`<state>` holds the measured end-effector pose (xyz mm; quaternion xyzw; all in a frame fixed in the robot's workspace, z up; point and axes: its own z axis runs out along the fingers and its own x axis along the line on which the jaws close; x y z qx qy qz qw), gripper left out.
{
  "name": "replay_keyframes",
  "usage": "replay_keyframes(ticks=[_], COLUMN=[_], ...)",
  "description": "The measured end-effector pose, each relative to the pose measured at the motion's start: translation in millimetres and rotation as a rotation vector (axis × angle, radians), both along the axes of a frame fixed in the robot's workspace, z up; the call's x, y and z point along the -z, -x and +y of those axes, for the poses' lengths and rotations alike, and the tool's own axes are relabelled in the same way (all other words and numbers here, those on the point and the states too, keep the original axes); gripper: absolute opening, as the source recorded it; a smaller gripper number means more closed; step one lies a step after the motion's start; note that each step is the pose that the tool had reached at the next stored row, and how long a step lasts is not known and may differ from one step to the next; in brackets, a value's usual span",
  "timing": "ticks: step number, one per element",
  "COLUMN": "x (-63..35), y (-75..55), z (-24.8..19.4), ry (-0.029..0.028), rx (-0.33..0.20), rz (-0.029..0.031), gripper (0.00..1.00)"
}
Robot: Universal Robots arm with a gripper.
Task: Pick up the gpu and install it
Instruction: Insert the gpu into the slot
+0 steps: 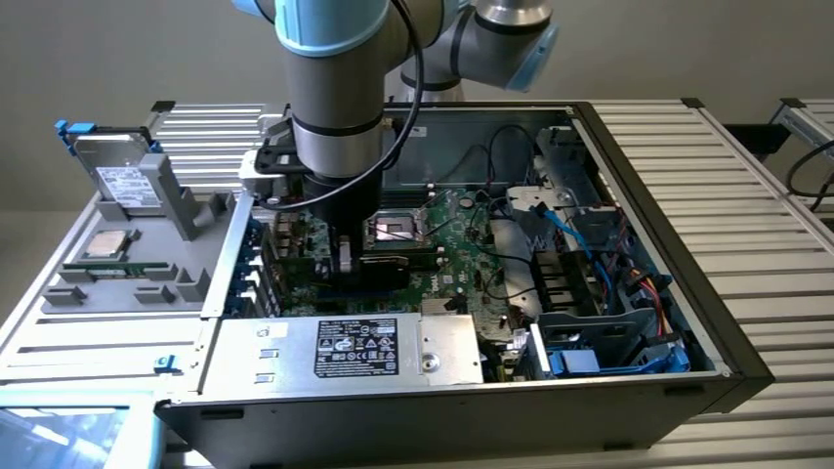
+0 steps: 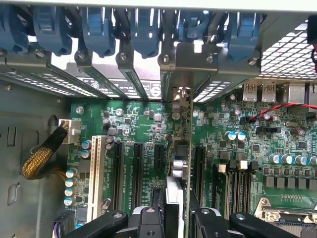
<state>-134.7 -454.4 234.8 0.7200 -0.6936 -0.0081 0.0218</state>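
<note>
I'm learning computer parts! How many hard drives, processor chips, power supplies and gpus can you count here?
hard drive, standing in the grey tray: 1
processor chip, lying in the grey tray: 1
power supply, inside the case: 1
gpu, over the motherboard slots: 1
Total: 4

The motherboard (image 2: 148,124) is green with black slots and 1 white slot (image 2: 96,173), under blue retention clips (image 2: 96,29). A braided yellow-black cable (image 2: 42,156) runs beside it. The arm (image 1: 339,68) is grey with light-blue caps, and the power supply (image 1: 346,352) is silver with a black label.
</note>
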Motion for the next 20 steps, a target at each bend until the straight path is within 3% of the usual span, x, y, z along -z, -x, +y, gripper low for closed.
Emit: replay_keyframes(ticks=[20], x=[0.5], y=[-0.6], z=[-0.2], ry=[0.0008], rx=[-0.007], rz=[-0.0002], gripper=[0.29])
